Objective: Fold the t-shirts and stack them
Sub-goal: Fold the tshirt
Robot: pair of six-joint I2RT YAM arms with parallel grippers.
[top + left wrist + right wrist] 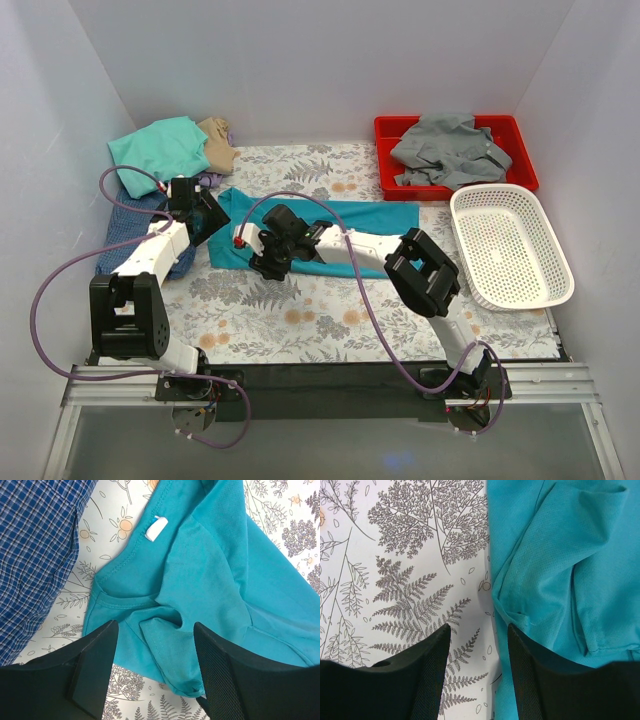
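Note:
The deep-teal t-shirt [360,215] lies stretched left to right across the middle of the table, folded lengthwise. My left gripper [207,222] is open over its left end, jaws astride a bunched sleeve fold [170,645] near the collar with its white label [156,529]. My right gripper [268,262] is open at the shirt's near edge [510,605]; one finger stands over the cloth, the other over bare tablecloth. A blue-checked shirt [135,240] lies under the left arm. Mint [160,148], tan [217,140] and grey [450,148] shirts lie at the back.
A red tray [520,150] at the back right holds the grey shirt. A white mesh basket [510,245] stands at the right. A fern-printed tablecloth [300,310] covers the table. White walls close in on three sides.

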